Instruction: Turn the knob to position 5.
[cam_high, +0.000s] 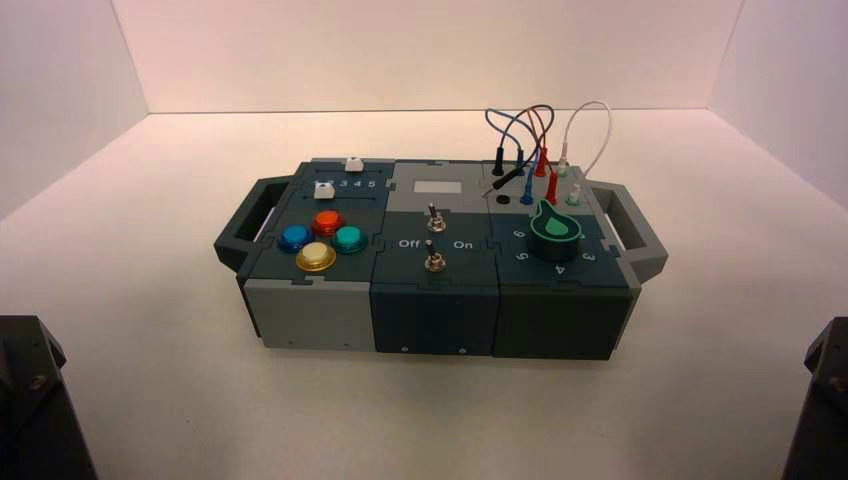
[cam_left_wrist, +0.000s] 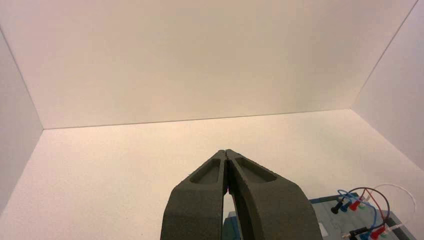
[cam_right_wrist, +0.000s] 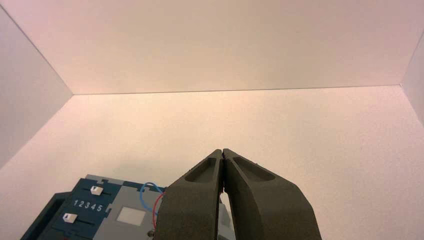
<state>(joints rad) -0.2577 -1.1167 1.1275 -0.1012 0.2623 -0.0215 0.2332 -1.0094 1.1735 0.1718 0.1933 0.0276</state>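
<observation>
The green teardrop knob (cam_high: 553, 228) sits on a round black base at the right end of the box (cam_high: 430, 310), seen in the high view. A curved arc of white digits runs round its front, and the 5 (cam_high: 523, 257) lies at its front left. Both arms stay parked well up at the near corners, far from the knob: the left arm (cam_high: 30, 400) and the right arm (cam_high: 822, 395). In its wrist view my left gripper (cam_left_wrist: 226, 151) is shut on nothing. My right gripper (cam_right_wrist: 222, 151) is likewise shut and empty. Neither wrist view shows the knob.
Several round push buttons (cam_high: 316, 256) occupy the box's left end, with two white sliders (cam_high: 323, 190) behind them. Two metal toggle switches (cam_high: 434, 260) stand in the middle. Looping wires (cam_high: 540, 130) rise just behind the knob. A handle (cam_high: 635, 230) juts from each end.
</observation>
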